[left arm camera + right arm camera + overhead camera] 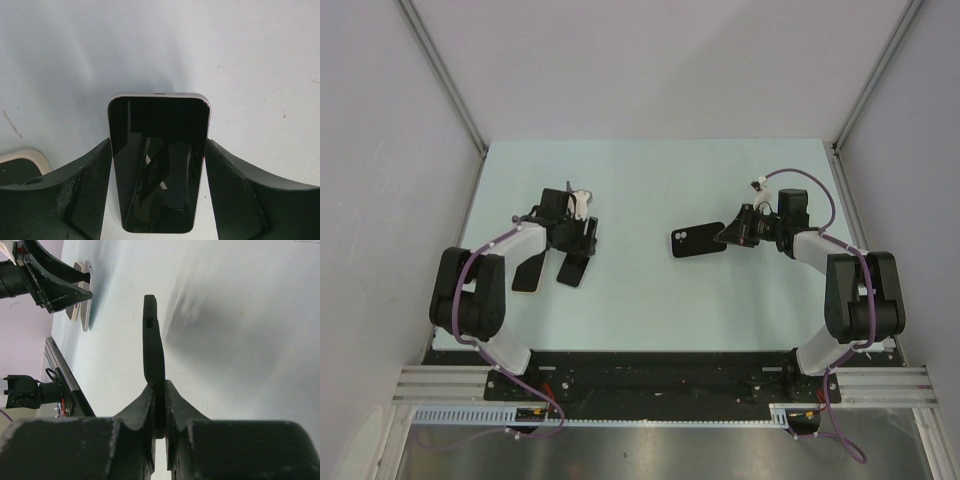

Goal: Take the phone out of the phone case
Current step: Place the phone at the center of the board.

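Top external view: the right gripper pinches the black phone case by one edge, while, well apart, the left gripper clasps the phone by its sides.

Phone: pale-edged, dark glass screen up, out of its case, held over the left half of the table. Phone case: black, empty, broad face up, over the table's right half, camera cutout toward the table's middle.

Both arms reach forward, the left gripper spread wide, the right gripper pinched nearly together.
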`<state>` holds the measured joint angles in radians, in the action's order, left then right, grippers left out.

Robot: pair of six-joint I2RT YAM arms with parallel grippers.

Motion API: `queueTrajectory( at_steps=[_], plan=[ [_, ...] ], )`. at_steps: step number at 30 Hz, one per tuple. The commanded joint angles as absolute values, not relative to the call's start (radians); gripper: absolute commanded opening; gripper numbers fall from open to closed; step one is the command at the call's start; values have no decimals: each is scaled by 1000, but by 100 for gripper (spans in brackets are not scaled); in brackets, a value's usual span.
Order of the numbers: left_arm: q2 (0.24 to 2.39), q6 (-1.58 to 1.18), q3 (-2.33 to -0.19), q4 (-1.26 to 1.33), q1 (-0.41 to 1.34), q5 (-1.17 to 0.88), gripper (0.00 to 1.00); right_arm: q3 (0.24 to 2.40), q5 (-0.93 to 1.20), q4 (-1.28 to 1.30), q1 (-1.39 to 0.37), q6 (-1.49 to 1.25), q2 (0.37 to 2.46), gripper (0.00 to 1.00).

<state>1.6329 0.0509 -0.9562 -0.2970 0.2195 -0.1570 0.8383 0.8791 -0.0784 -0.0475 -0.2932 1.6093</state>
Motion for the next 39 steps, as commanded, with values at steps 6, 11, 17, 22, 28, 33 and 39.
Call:
queueTrajectory(
  at_steps=[6, 11, 17, 22, 28, 33, 39],
  plan=[
    [1615, -67, -928, -304, 150, -146, 51, 859, 881, -89, -49, -272, 1568, 0],
    [1628, -97, -920, -304, 143, -121, 53, 859, 877, -86, -48, -267, 1562, 0],
    [1626, -123, -908, -311, 127, -106, 58, 859, 877, -86, -49, -264, 1563, 0],
    [1623, -132, -899, -311, 114, -103, 62, 859, 876, -86, -48, -261, 1566, 0],
    [1621, -138, -897, -310, 110, -129, 75, 859, 877, -87, -49, -262, 1565, 0],
    [1623, -132, -896, -311, 110, -155, 84, 859, 879, -89, -49, -264, 1560, 0],
    [1614, -129, -900, -310, 110, -161, 92, 859, 879, -89, -48, -262, 1563, 0]
  ],
)
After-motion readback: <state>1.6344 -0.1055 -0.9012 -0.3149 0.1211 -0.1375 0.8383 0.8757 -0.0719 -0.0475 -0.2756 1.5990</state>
